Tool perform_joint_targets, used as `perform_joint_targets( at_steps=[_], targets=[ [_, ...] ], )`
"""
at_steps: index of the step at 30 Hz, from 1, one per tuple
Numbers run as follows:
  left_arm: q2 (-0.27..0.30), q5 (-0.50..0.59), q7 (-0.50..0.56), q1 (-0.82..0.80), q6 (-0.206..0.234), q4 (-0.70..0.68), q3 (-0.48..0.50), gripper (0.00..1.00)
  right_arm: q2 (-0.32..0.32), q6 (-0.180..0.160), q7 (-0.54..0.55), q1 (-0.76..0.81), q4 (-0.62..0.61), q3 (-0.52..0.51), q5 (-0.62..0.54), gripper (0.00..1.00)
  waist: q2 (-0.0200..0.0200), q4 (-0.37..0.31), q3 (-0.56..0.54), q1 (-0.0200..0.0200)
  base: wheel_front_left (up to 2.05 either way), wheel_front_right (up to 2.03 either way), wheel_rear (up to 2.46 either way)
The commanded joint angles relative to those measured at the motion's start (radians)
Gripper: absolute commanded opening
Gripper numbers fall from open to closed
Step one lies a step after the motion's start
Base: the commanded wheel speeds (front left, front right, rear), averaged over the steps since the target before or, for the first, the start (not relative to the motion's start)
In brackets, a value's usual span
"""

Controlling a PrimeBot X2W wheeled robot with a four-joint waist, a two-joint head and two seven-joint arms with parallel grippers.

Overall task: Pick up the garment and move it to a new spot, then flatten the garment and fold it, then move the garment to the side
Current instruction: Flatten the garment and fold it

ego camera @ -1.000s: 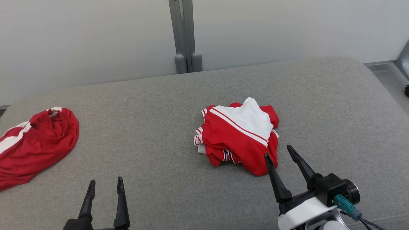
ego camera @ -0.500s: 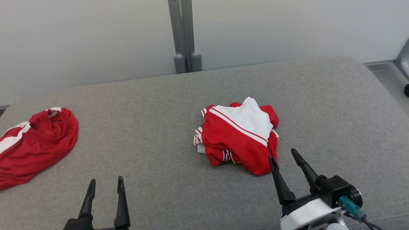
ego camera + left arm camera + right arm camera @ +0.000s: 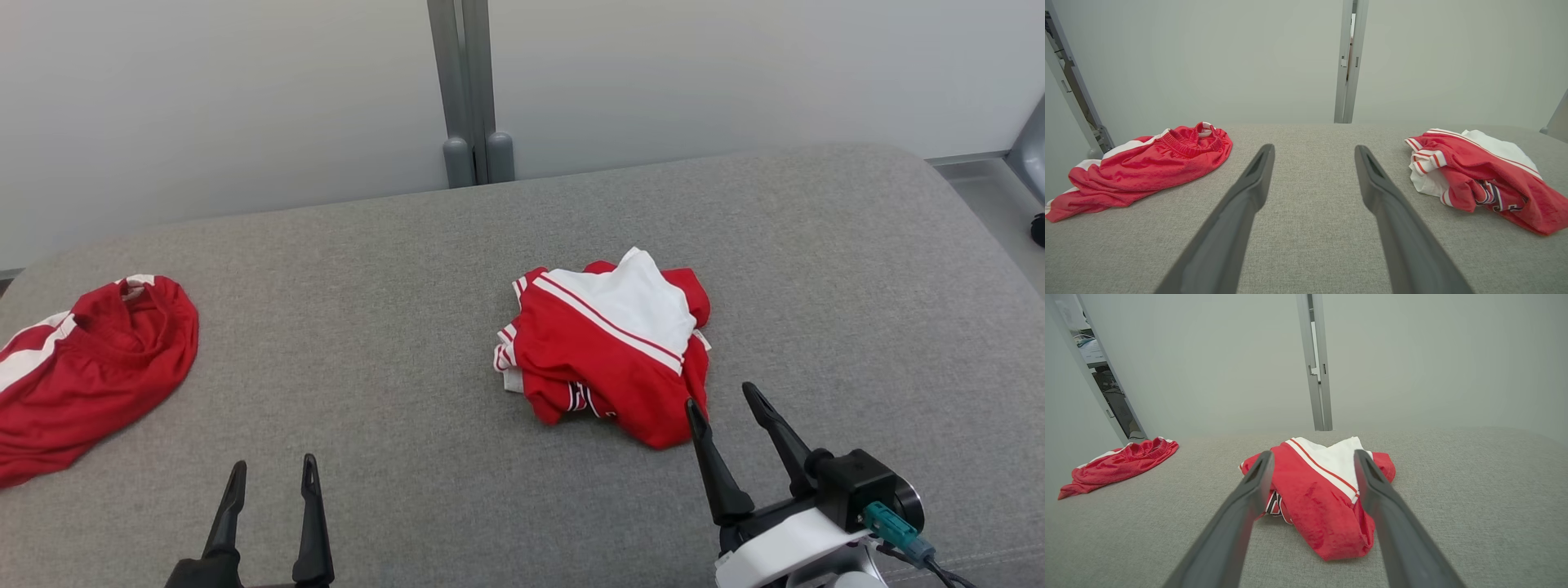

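**Right arm lined up on the bundle, nothing gripped yet**

Far left: red shorts [image 3: 90, 367] with a white side stripe, slumped at the edge of the grey padded surface [image 3: 392, 310]. Neither arm points at them, so I take them as not the target.

Left gripper [image 3: 273, 464]: low at the near edge, jaws spread wide, nothing between them. The left wrist view looks across bare fabric between the two piles toward the grey post [image 3: 465, 82] at the back wall. It is well apart from both piles.

Centre, slightly right: garment [image 3: 608, 351], red with a white panel and striped trim, bunched in a compact heap, not flat. No clear long axis as it lies. The white-edged stripe runs diagonally, far-left to near-right. Its near-right lobe is the cloth closest to the robot.

Right gripper [image 3: 720, 394]: jaws released and empty, tips right at that near-right lobe. In the right wrist view the lobe is dead ahead, framed between the jaws, its lower edge on the surface. Can't tell if the left tip brushes cloth; it looks just short.

Judgement: first step, pick-up not yet made. Key relation: the garment lies straight ahead and slightly left of the right jaws, and the right arm is much nearer. The left would need a long reach across. Next move looks like the left arm advancing toward the garment, while the right stays about where it is, still open. Risk: pinching only one layer, so the heap unrolls on the lift.
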Motion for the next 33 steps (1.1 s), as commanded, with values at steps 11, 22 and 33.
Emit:
perform_joint_targets(
  at_steps=[11,22,33],
  targets=[
    [0.000,0.012,0.000,-0.014,-0.004,0.001,-0.004,1.00,-0.002,-0.001,0.000,-0.006,0.000,0.003,0.008,1.00,-0.0001,-0.001,0.001,0.0000,0.00,0.00,0.00],
    [0.000,0.006,0.000,-0.028,-0.008,0.004,-0.012,1.00,-0.002,-0.001,0.000,-0.013,-0.006,0.010,0.010,1.00,-0.0001,-0.009,0.018,0.0000,0.00,0.00,0.00],
    [0.001,0.030,0.000,-0.208,-0.082,0.078,-0.071,1.00,-0.002,-0.001,0.000,-0.048,-0.026,0.010,-0.018,1.00,-0.0001,-0.025,0.132,0.0000,0.00,0.00,0.00]
  ],
)
